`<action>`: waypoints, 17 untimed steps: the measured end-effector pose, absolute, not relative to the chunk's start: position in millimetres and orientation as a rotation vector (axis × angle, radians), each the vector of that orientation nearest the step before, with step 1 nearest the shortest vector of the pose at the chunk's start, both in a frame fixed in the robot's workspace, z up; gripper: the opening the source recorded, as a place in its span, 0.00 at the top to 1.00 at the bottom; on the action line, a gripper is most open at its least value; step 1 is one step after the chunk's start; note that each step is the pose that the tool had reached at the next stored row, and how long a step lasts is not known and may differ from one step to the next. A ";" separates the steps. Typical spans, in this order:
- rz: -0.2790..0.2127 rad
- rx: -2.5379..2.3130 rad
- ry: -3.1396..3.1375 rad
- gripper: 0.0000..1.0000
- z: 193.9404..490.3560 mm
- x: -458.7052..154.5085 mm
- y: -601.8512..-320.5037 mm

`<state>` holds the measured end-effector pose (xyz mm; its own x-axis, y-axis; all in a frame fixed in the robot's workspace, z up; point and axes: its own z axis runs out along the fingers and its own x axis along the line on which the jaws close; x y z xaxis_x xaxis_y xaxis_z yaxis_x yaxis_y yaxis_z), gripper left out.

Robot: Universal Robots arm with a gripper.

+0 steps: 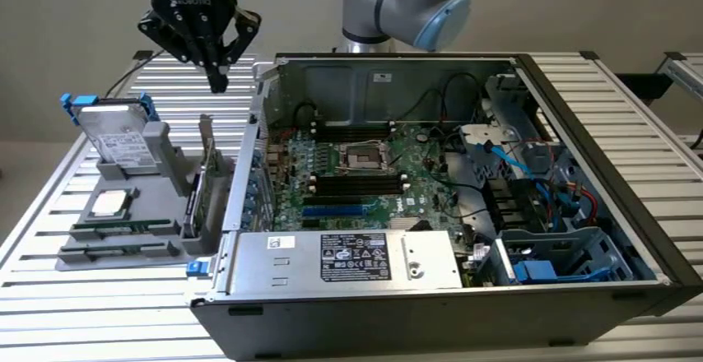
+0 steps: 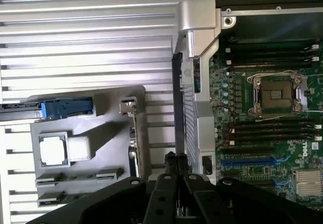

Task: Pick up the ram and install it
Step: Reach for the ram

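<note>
One black gripper (image 1: 217,78) on the grey and blue robot arm is hanging, in the exterior view, above the back end of the grey plastic parts holder (image 1: 165,152). Its fingers are pressing together to a point and carrying nothing. The thin green ram stick (image 1: 121,229) is lying low in a front slot of that holder, well apart from the fingertips. From the gripper it is sitting downward, toward the near edge of the ribbed aluminium table (image 1: 66,313), and a little to the exterior view's left. Its long axis is running across from the exterior view's left to its right, roughly along the table's ribs. The open black computer case (image 1: 439,321) is standing just beside the holder, on the exterior view's right.

Looking through the wrist view, the closed gripper (image 2: 175,159) is hovering over the edge where the case wall is meeting the table, beside the holder (image 2: 116,133) rather than over it. The ram (image 2: 81,176) is resting between two pale end clips, on the far side of the square silver processor chip (image 2: 53,149) from the blue-handled drive (image 2: 65,108). It is lying off to one side of the fingertips, not under them. Its length is running parallel to the long black memory slots (image 2: 272,128) on the green motherboard, so by my judgement the stick is already pointing the way those slots are pointing.
</note>
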<state>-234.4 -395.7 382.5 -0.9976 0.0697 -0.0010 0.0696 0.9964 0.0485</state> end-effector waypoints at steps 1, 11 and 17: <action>0.076 0.110 3.136 0.90 382.1 -239.0 -395.7; 0.082 0.110 3.140 0.90 378.9 -284.7 -395.7; 0.084 0.110 3.145 0.90 376.8 -311.8 -395.8</action>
<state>-311.8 -395.8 376.8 -0.9975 0.0699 0.0079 0.0702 0.9961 0.0528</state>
